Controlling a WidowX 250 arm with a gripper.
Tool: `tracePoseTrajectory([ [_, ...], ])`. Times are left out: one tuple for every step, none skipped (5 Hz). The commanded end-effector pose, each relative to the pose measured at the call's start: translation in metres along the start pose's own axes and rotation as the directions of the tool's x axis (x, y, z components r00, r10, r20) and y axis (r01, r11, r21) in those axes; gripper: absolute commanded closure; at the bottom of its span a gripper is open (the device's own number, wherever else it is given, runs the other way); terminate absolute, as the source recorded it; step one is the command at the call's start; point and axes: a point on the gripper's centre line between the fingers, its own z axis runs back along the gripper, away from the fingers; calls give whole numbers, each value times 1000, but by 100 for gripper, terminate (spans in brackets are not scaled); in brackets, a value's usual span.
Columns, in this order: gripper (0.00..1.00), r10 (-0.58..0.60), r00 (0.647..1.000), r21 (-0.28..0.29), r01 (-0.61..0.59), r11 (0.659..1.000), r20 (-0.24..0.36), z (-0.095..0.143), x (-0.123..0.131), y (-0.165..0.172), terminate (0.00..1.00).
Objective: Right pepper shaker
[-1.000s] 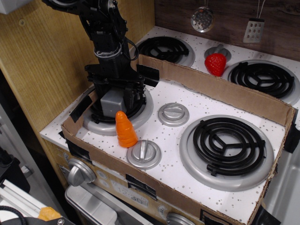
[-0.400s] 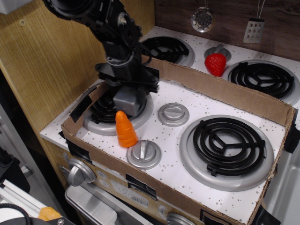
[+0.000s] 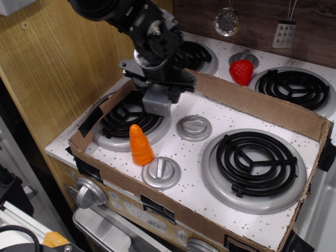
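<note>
The pepper shaker (image 3: 156,101) is a small grey boxy block. It hangs in my black gripper (image 3: 157,94), which is shut on it and holds it lifted above the right edge of the front left burner (image 3: 130,122). Its silver end is hidden by the gripper. The arm reaches in from the upper left. An orange toy carrot (image 3: 140,145) stands upright just in front of the burner, below and left of the shaker.
A cardboard wall (image 3: 247,102) rings the front stove area. Two silver knobs (image 3: 193,127) (image 3: 161,172) lie on the white top. A large burner (image 3: 253,163) sits at the right. A red strawberry (image 3: 241,72) lies behind the wall.
My gripper has lifted the shaker off the front left burner and carried it up and to the right. The carrot has not moved.
</note>
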Motion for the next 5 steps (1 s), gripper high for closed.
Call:
tracePoseTrajectory([
  [100, 116, 963, -62, -104, 993, 244, 22, -3, -37, 0],
  [100, 152, 925, -69, -137, 988, 347, 26, -7, -58, 0],
  [100, 176, 884, -59, -167, 984, 434, 29, -13, -73, 0],
  [100, 216, 823, -48, -224, 973, 525, 29, -23, -88, 0],
  [100, 258, 773, -58, -277, 959, 580, 24, -32, -104, 0],
])
